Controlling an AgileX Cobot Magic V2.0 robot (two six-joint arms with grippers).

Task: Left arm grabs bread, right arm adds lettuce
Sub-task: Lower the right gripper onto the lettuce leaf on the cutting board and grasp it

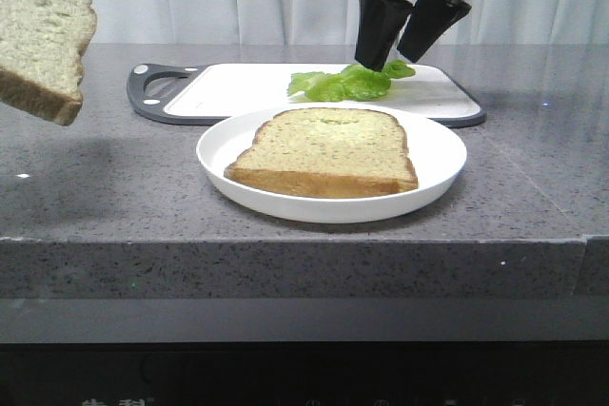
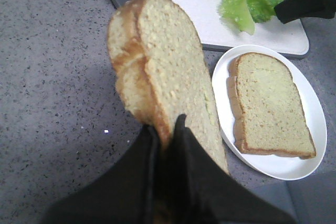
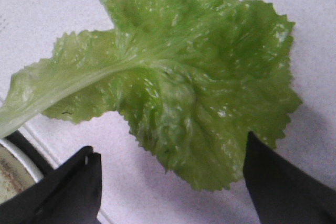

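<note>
- The bread half looks done: the left gripper is closed on the upper edge of the bread, and the slice is held in the air, clear of the surface, over its left side.
- In the left wrist view the black fingers pinch the crumb faces from both sides, the slice stretching away from them with a crumb face in view at a slant.
- The lettuce half is not yet done, as I judge it: the lettuce lies flat on the white cutting board toward the far edge of the surface, right of the middle.
- The right gripper hangs directly over the leaf with its jaws wide apart, tips pointing down at the leaf's right end.
- In the right wrist view the two fingers stand on either side of the leaf's broad end; they grip nothing, and I cannot tell whether the tips touch the leaf or the board.
- A second slice lies flat on the white plate in the middle of the surface, just in front of the board, with nothing on top of it.
- Left to do, in my reading: close on the leaf, lift it and carry it to the bread.
</note>
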